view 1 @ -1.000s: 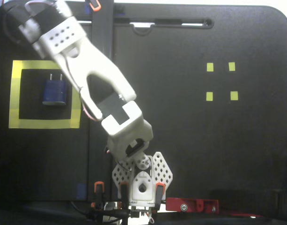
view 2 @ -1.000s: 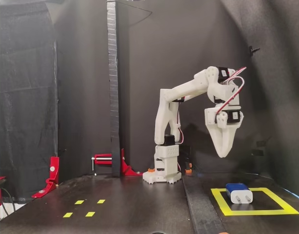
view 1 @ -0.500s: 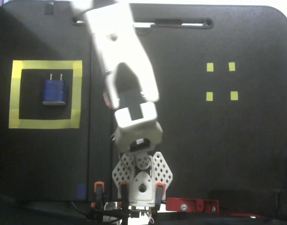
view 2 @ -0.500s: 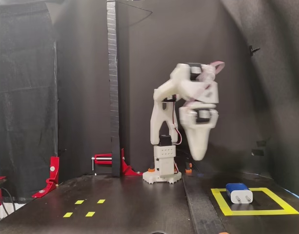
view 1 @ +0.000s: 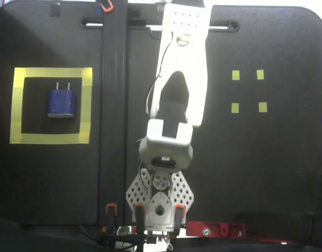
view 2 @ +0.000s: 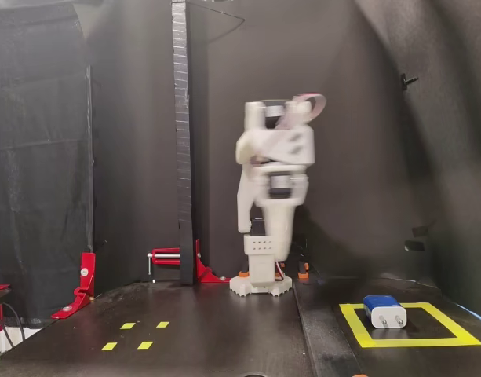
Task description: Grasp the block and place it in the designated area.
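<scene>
block [view 1: 62, 102] sits inside the designated area [view 1: 17, 105], on the black interior, not touching the yellow tape in the top-down fixed view; its two prongs point toward the top edge of that picture. in the front-facing fixed view the block [view 2: 384, 311] lies flat in the square [view 2: 356, 323], blue body on top, white prong face toward the camera, nearer the square's left side than its right. nothing touches the block. the arm [view 1: 179, 79] is well apart from it, folded up over its base [view 1: 159, 197] in the middle of the tabletop [view 1: 266, 168]; in the front view the arm [view 2: 273, 181] is motion-blurred and stands upright above the base. claw: cannot tell whether spread or pressed together, the fingertips aren't resolvable in either view. four small yellow markers [view 1: 248, 91] sit on the tabletop on the opposite side of the arm from the square. red clamps [view 2: 176, 258] hold a dark vertical post [view 2: 181, 118] beside the base.
</scene>
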